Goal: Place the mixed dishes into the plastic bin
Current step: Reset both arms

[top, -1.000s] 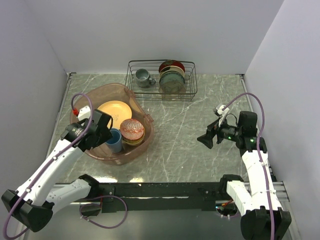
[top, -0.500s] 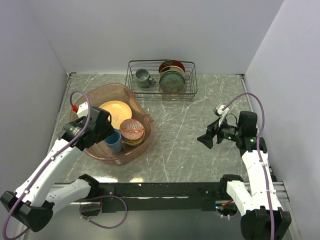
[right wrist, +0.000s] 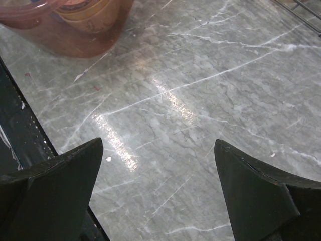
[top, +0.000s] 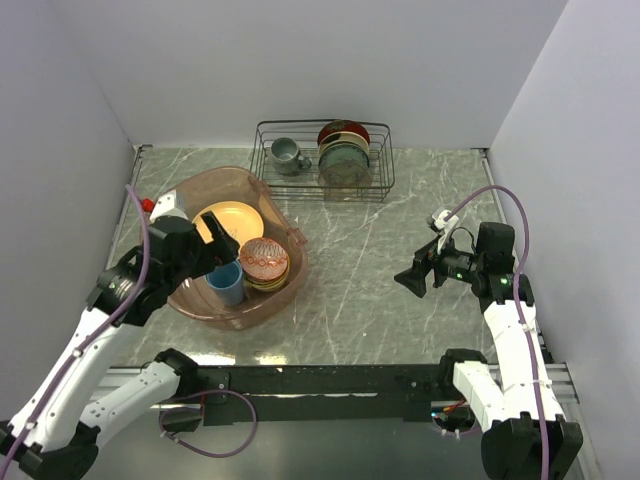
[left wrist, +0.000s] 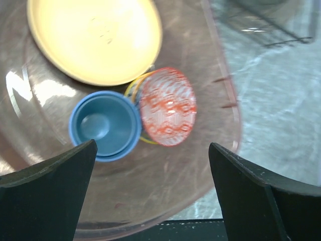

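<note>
Left hand (left wrist: 151, 145) risen off blue cup (left wrist: 103, 125), released; right hand (right wrist: 158, 141) spread, empty.

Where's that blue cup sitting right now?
In the overhead view, the blue cup sits inside the plastic bin on the left side, just left of the red-patterned bowl and on the near side of the yellow plate.

The plastic bin (top: 192, 188) sits on the worktop's (top: 390, 290) left side, with a plate (top: 232, 220) at its far side, a cup (top: 226, 282) nearer and a bowl (top: 264, 258) just right of the cup. Behind it, at the far edge, stands the rack (top: 380, 186), with a mug (top: 288, 154) on its left and upright plates (top: 344, 156) on its right.
</note>
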`<state>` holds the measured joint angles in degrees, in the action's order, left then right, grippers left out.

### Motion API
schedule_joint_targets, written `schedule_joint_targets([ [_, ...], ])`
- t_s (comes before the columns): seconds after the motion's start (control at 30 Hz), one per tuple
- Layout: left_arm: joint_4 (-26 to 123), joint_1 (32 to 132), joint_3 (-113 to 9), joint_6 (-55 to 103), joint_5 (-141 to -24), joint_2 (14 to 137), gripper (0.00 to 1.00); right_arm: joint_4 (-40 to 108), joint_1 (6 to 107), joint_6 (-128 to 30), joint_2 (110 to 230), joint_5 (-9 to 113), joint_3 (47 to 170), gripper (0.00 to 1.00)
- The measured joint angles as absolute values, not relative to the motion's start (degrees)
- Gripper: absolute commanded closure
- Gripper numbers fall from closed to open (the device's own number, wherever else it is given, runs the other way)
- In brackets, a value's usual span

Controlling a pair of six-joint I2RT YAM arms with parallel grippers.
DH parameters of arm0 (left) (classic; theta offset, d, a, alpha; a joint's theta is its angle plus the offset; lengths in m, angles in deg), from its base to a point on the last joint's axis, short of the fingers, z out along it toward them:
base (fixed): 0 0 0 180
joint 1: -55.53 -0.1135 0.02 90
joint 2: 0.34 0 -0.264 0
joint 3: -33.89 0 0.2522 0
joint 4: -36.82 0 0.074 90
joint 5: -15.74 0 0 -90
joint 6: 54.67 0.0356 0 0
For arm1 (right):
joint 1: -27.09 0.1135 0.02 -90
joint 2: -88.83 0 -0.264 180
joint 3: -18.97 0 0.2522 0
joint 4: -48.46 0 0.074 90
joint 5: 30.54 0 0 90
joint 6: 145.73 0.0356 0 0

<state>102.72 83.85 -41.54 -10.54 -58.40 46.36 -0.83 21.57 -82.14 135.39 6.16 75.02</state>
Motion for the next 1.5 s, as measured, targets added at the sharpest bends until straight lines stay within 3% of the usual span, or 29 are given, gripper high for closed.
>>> schedule_joint_targets([
  [0.83,94.42,83.85,-41.54,-4.75,-63.34,36.72,0.01,-0.24,20.39,-81.68,134.56,7.47,75.02,0.00],
  [1.23,94.33,83.85,-43.33,-2.02,-58.05,33.59,0.01,0.76,17.46,-79.96,132.11,9.28,75.41,0.00],
  [1.5,94.15,83.85,-43.33,-0.27,-54.68,31.67,0.01,0.39,17.40,-77.49,132.09,13.04,83.59,0.00],
])
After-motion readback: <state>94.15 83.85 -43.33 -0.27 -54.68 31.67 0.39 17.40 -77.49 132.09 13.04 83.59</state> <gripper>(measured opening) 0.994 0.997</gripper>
